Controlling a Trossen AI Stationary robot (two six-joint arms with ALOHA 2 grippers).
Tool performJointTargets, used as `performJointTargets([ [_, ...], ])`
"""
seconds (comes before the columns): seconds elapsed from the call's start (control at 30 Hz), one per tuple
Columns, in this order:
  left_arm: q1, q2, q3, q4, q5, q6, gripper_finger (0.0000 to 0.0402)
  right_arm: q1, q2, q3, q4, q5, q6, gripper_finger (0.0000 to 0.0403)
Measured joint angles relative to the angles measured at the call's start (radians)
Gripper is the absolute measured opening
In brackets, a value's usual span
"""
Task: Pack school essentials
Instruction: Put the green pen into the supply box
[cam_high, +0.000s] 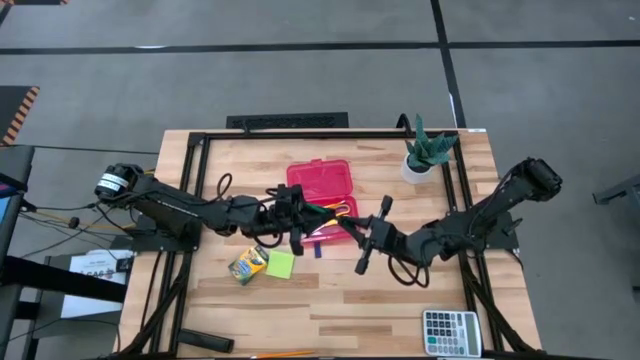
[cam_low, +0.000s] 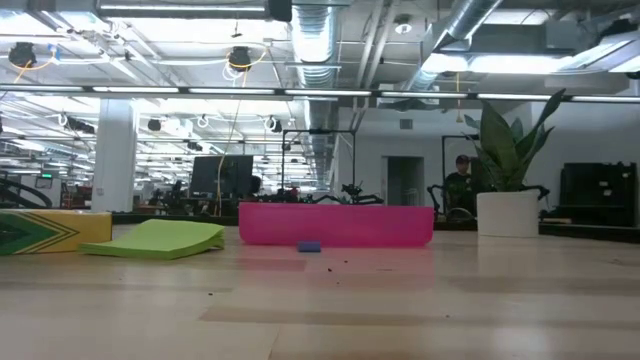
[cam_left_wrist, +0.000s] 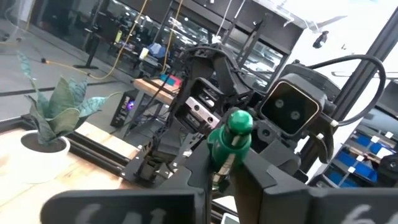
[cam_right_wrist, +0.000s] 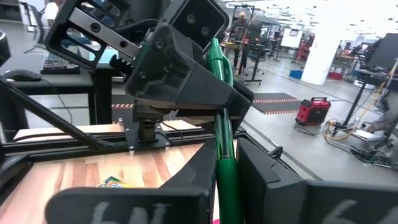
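One green pen (cam_right_wrist: 222, 124), two tools.

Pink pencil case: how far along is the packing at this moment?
Some stationery already lies in the open pink plastic case. In hand: both grippers, left and right, grip one green pen above it. Left on the table: yellow-green crayon box, lime sticky-note pad, small blue eraser.

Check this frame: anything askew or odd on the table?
One oddity: both grippers grip the same green pen in mid-air over the pink box, the left gripper and right gripper each shut on it. The crayon box, sticky-note pad and blue eraser lie unpacked.
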Motion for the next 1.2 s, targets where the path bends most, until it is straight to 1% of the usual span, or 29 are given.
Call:
performJointTargets([
  [0.1,0.006,0.000,0.000,-0.001,-0.014,0.000,0.0027,0.000,-0.002,0.000,-0.005,0.009,0.000,0.0075],
  [0.23,0.027,-0.009,0.000,-0.041,-0.053,0.027,0.0030,0.034,-0.069,0.000,-0.099,0.039,0.017,0.0126],
  [0.3,0.047,-0.011,0.001,-0.075,-0.054,0.028,0.0024,0.063,-0.116,0.000,-0.191,0.070,0.029,0.0155],
  [0.4,0.079,-0.010,0.001,-0.162,-0.027,0.013,0.0023,0.106,-0.189,0.000,-0.325,0.100,0.064,0.0190],
  [0.5,0.113,-0.010,0.001,-0.274,-0.023,-0.020,0.0027,0.160,-0.257,0.000,-0.491,0.144,0.184,0.0208],
  [0.6,0.147,-0.010,0.001,-0.420,-0.011,-0.075,0.0032,0.205,-0.307,0.000,-0.666,0.160,0.348,0.0212],
  [0.73,0.196,-0.010,0.001,-0.563,0.095,-0.141,0.0025,0.242,-0.337,0.000,-0.868,0.163,0.563,0.0202],
  [0.83,0.225,-0.010,0.001,-0.652,0.121,-0.175,0.0026,0.256,-0.328,0.000,-0.967,0.163,0.676,0.0192],
  [0.93,0.254,-0.009,0.001,-0.750,0.152,-0.194,0.0034,0.268,-0.309,0.000,-1.001,0.163,0.732,0.0184],
  [1.03,0.281,-0.006,0.001,-0.869,0.191,-0.207,0.0035,0.273,-0.284,0.000,-1.004,0.161,0.742,0.0178],
  [1.2,0.305,-0.006,0.001,-1.005,0.198,-0.178,0.0032,0.272,-0.246,0.000,-0.997,0.160,0.753,0.0175],
])
